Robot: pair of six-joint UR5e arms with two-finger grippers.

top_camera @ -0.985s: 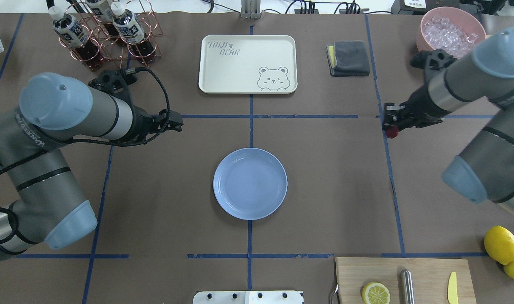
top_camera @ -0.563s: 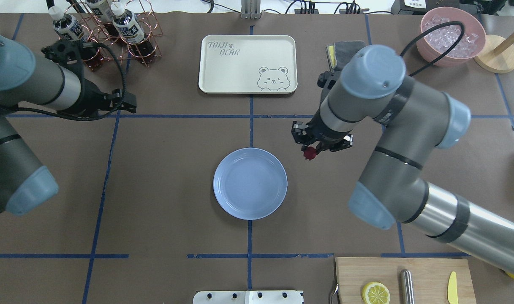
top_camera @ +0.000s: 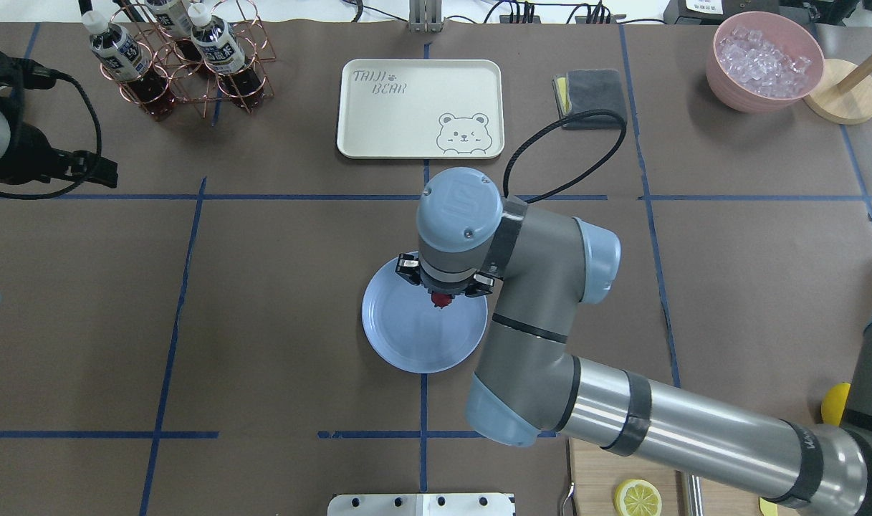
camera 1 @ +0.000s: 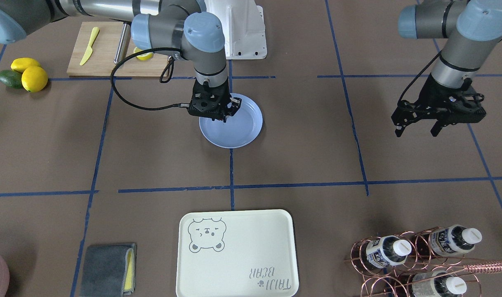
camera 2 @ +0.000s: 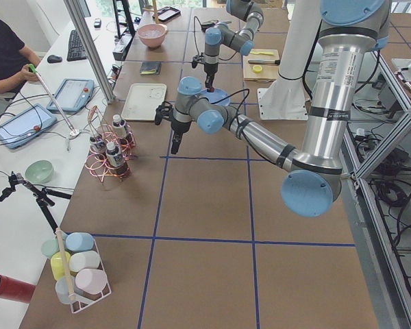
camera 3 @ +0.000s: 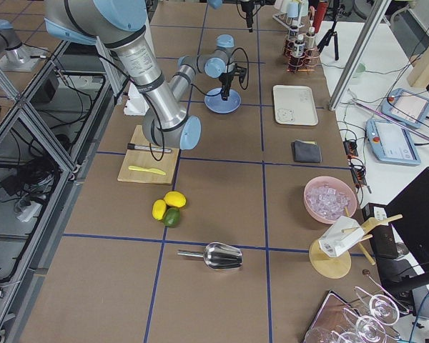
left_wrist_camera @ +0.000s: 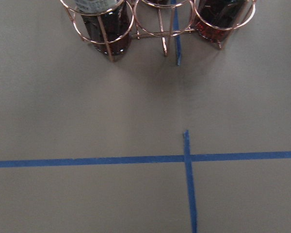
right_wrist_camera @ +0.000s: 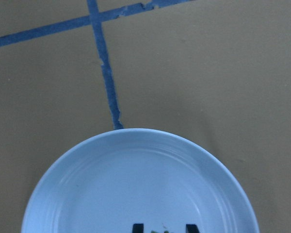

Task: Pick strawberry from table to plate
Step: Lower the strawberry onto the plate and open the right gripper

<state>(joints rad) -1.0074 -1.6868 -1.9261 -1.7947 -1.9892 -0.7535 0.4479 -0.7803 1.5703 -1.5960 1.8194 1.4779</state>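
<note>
The strawberry (top_camera: pixel 443 300) is a small dark-red berry held between the fingers of my right gripper (top_camera: pixel 443 294), which is shut on it. The berry hangs just over the far part of the light-blue plate (top_camera: pixel 407 337) at the middle of the brown-paper table (top_camera: pixel 278 301). The right wrist view shows the plate (right_wrist_camera: pixel 136 184) close below, with two dark fingertips (right_wrist_camera: pixel 137 227) at the bottom edge. My left gripper (camera 1: pixel 417 128) hovers open and empty well off to the robot's left, near the bottle rack.
A cream bear tray (top_camera: pixel 420 107) lies beyond the plate. A copper rack of bottles (top_camera: pixel 185 57) stands at the far left, a grey cloth (top_camera: pixel 592 97) and a pink bowl of ice (top_camera: pixel 764 57) at the far right. A cutting board (camera 1: pixel 106 53), lemons and an avocado (camera 1: pixel 10 78) sit near the robot's right.
My right arm has carried the strawberry from the right side of the table leftward to above the plate. The left arm has drawn back toward the left edge.
</note>
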